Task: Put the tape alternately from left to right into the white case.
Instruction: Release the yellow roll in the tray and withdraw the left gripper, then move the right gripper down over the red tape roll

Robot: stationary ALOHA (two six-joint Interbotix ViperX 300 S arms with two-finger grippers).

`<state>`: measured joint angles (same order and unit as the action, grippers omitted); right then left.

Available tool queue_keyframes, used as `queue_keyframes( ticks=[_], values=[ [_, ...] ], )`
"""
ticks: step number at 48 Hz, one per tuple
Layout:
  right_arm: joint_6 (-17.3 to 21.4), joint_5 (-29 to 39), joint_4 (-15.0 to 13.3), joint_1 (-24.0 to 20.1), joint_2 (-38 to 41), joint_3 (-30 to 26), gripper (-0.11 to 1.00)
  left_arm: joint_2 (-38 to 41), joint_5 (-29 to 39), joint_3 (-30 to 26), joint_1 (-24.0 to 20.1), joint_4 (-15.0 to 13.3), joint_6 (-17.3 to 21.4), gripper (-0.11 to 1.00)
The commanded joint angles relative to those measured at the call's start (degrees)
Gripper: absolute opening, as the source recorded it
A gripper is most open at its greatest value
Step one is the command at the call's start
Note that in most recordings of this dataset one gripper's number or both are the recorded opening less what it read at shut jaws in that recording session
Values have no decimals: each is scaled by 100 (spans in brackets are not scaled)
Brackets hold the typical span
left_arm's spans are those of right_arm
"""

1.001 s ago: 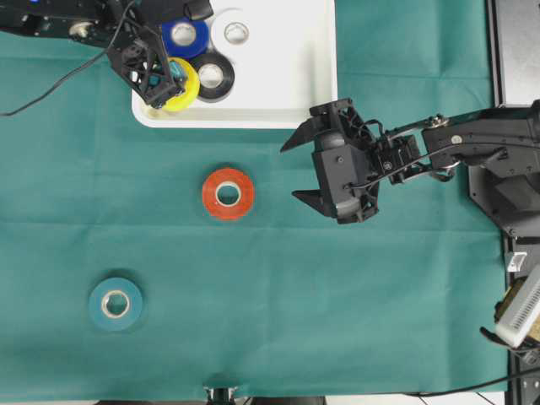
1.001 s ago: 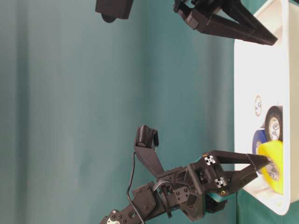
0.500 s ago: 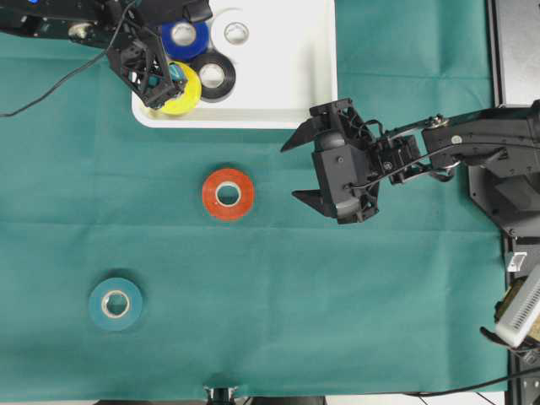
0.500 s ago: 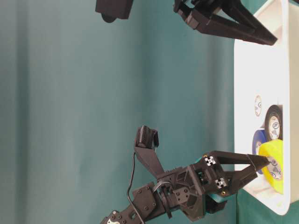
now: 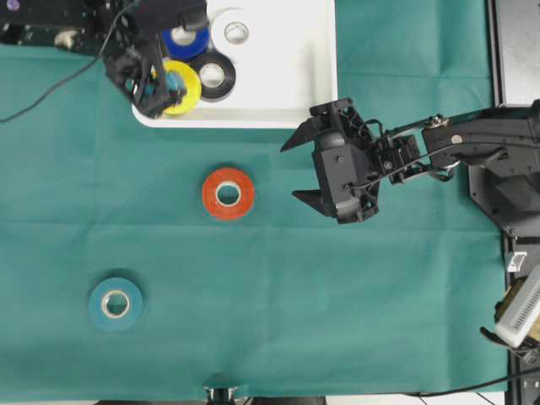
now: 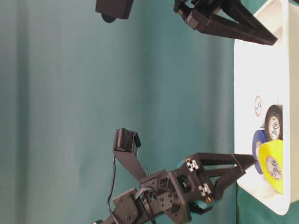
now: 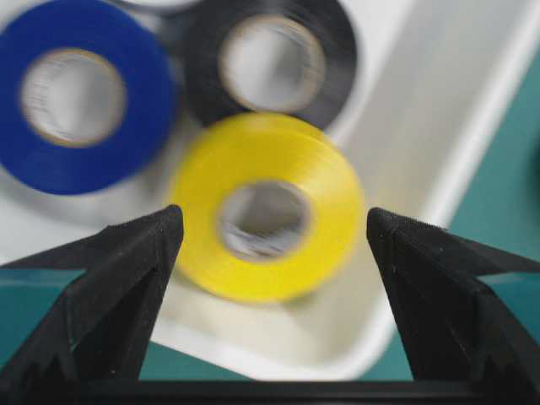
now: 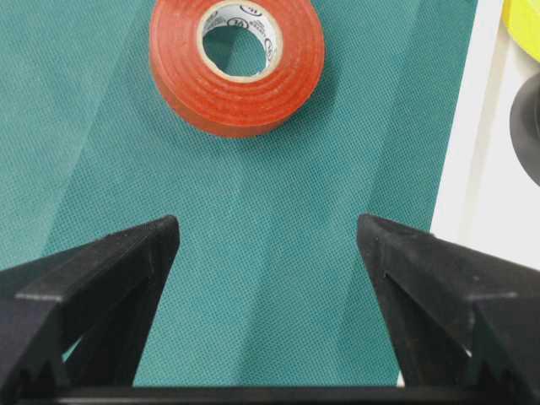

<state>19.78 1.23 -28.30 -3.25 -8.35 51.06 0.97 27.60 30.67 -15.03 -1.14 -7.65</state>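
Note:
The white case (image 5: 287, 93) lies at the top centre and holds four tape rolls: blue (image 5: 187, 40), white (image 5: 236, 32), black (image 5: 213, 76) and yellow (image 5: 184, 84). The yellow roll (image 7: 268, 207) rests free in the case's front left corner. My left gripper (image 5: 163, 94) is open just above that corner, its fingertips (image 7: 160, 232) over the roll and apart from it. A red-orange roll (image 5: 228, 193) lies flat on the cloth at centre. My right gripper (image 5: 289, 172) hovers open to its right with nothing between its jaws, the red-orange roll (image 8: 237, 63) ahead. A teal roll (image 5: 116, 303) sits lower left.
A green cloth (image 5: 354, 321) covers the table. A black cable (image 5: 51, 89) trails across its upper left. Grey equipment (image 5: 515, 51) and the right arm's base (image 5: 506, 186) line the right edge, with a pale ridged object (image 5: 521, 308) lower right.
My left gripper has drawn up from the yellow roll, which stays in the case. The right arm has not moved.

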Motion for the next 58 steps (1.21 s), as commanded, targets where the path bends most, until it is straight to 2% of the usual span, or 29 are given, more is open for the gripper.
queue_keyframes(
  ticks=[1,15,34,58],
  values=[
    [9,-44,9,-18,-44,-53,80,-211,-18,0,264,-18,0,100],
    [9,-44,9,-9,-44,-79,80,-334,-26,185,1151,-18,9,100],
    [9,-44,9,-18,-44,-62,80,-334,-35,352,2074,-9,0,100],
    [9,-237,18,-53,9,-62,80,-343,-35,475,2180,-18,0,100]
  ],
)
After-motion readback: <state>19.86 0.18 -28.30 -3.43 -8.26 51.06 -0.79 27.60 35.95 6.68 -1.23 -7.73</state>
